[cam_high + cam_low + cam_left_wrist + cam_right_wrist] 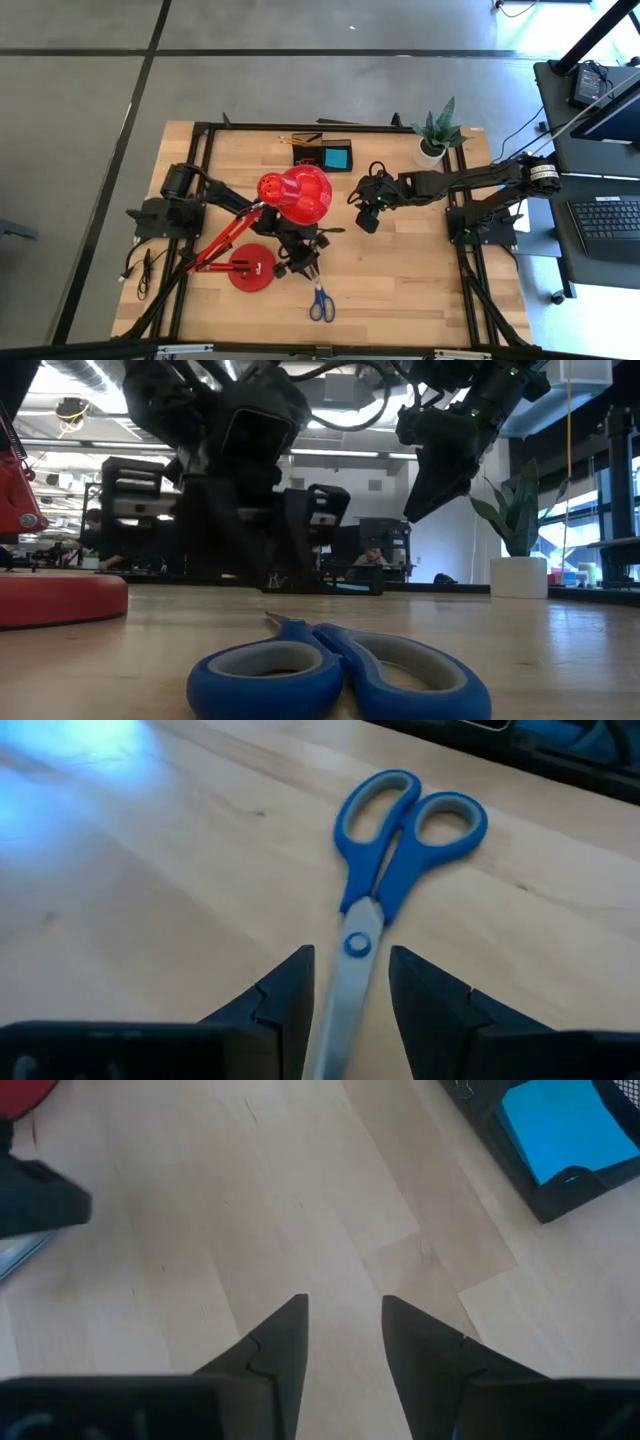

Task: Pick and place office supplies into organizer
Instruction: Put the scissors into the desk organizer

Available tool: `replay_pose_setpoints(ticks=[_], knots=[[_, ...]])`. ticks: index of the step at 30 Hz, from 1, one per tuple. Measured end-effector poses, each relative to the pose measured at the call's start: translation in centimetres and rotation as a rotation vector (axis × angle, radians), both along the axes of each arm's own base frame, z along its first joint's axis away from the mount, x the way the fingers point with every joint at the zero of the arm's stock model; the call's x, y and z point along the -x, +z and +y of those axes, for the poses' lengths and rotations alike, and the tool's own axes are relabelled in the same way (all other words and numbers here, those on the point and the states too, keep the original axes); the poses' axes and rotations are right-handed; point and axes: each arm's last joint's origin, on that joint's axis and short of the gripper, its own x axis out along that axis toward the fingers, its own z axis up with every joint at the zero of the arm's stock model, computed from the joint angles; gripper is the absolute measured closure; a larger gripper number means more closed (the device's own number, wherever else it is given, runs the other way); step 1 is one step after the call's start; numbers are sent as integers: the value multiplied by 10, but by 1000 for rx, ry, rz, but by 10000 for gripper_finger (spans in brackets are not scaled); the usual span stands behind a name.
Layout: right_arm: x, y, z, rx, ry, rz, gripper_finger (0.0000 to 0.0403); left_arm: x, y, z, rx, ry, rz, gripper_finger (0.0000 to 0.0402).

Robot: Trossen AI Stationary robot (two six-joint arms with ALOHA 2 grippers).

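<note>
The blue-handled scissors lie flat on the table near its near edge, handles toward the low camera. My left gripper is open and low over them. Its fingers stand on either side of the blades, just behind the pivot screw. My right gripper is open and hangs above bare table right of the lamp head, touching nothing. The black organizer stands near the far edge with a blue block in one compartment. Thin pencils lie in its left compartment. My left gripper comes slanting down from the far side, its fingers along the scissors' blades, one finger on each side. A gap shows beside one finger. I cannot tell whether the other finger touches the blade. The scissors lie flat on the table.
The red desk lamp stands over the left arm, head above the table's middle and round base just left of the scissors. A potted plant sits at the far right corner. Bare wood lies under my right gripper.
</note>
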Motion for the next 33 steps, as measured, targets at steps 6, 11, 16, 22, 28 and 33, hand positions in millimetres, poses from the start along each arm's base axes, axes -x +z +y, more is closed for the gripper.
replay_pose_setpoints(ticks=[6,11,16,22,28,33], knots=[[0,0,0,0,1,0,271,-3,0,-13,-24,-24,-22,276],[0,0,0,0,1,0,271,-3,0,-15,-53,-9,-34,274],[0,0,0,1,1,0,271,-4,0,-17,-87,16,-60,257],[0,0,0,1,1,0,271,-8,-7,-26,-103,-21,-54,240],[0,0,0,0,0,1,271,-14,-13,-26,-108,-18,8,240],[0,0,0,0,0,2,271,-14,-14,-23,-105,-7,39,253]])
